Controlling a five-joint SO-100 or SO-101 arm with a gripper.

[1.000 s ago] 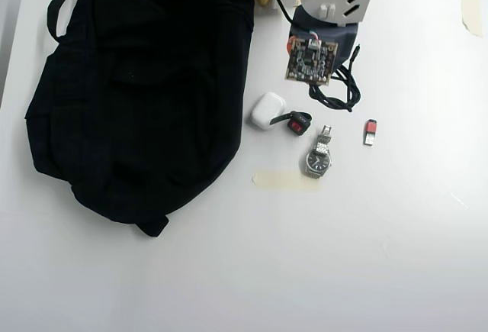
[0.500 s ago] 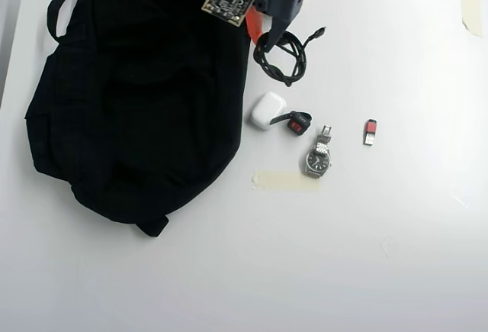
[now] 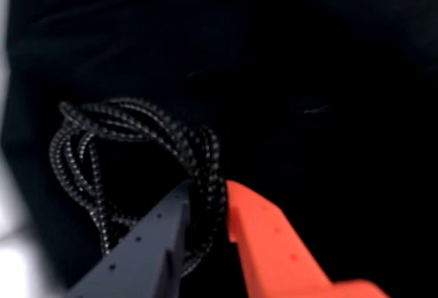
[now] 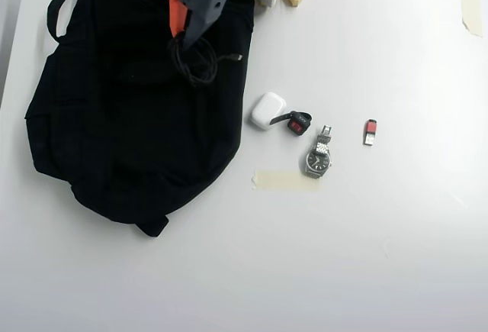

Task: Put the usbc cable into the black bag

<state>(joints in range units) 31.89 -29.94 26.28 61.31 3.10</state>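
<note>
a: where's the usb-c cable?

b: bunched in loops over the black bag, pinched in the gripper, grey and orange fingers closed on the strands.

a: and beside the bag?

b: on the white table, a white earbud case, a wristwatch and a small red usb stick.

Overhead view: bag on tabletop at 9 o'clock, cable on its 1 o'clock part. Earbud case, watch, USB stick run toward 3 o'clock; tape strip at watch's 7 o'clock.
</note>
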